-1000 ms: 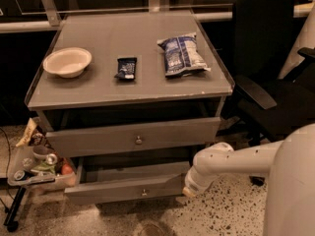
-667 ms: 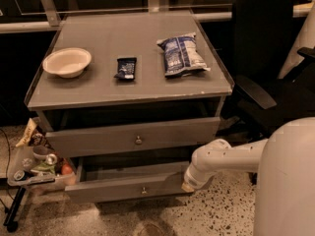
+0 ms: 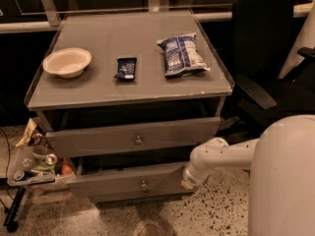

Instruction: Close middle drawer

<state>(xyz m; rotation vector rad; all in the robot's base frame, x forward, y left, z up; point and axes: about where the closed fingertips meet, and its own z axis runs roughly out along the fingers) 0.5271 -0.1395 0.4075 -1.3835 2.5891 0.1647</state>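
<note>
The middle drawer (image 3: 113, 183) is a grey front with a small metal knob (image 3: 143, 183), and it stands pulled out a little under the wider upper drawer (image 3: 98, 140). My gripper (image 3: 188, 182), at the end of the white arm (image 3: 221, 156), is against the right end of the middle drawer's front. The narrow bottom front (image 3: 128, 196) sits just beneath it.
On the cabinet top (image 3: 98, 82) lie a white bowl (image 3: 67, 62), a dark snack bar (image 3: 126, 68) and a blue chip bag (image 3: 182, 54). A black office chair (image 3: 261, 58) stands to the right. A cluttered tray on a stand (image 3: 34, 168) is at the left. The floor is speckled.
The arm's end has shifted slightly forward against the middle drawer's right end. The drawer front looks a little further in.
</note>
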